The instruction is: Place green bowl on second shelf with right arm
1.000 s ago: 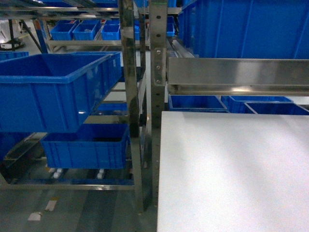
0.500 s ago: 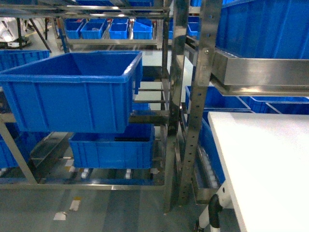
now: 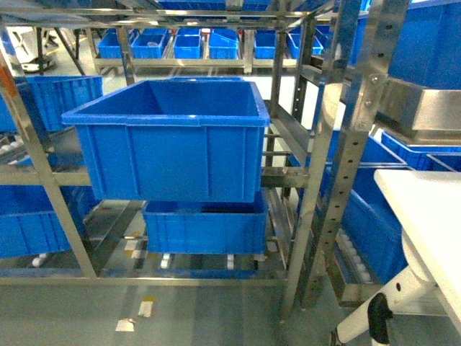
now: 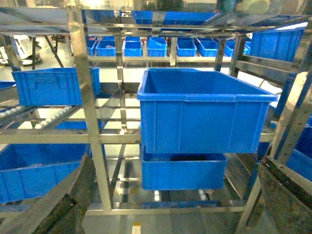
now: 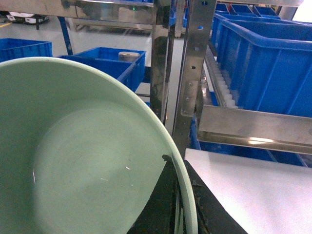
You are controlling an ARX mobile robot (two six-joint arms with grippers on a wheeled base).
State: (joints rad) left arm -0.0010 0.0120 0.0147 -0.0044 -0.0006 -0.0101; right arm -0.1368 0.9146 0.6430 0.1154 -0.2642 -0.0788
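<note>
My right gripper pinches the green bowl's rim, left of the table; ahead, a bin sits on the second shelf, another bin beneath.

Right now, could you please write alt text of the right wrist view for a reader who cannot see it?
A pale green bowl fills the left of the view, its rim pinched by the right claw. Behind stand steel uprights, blue bins and a white tabletop.
</note>
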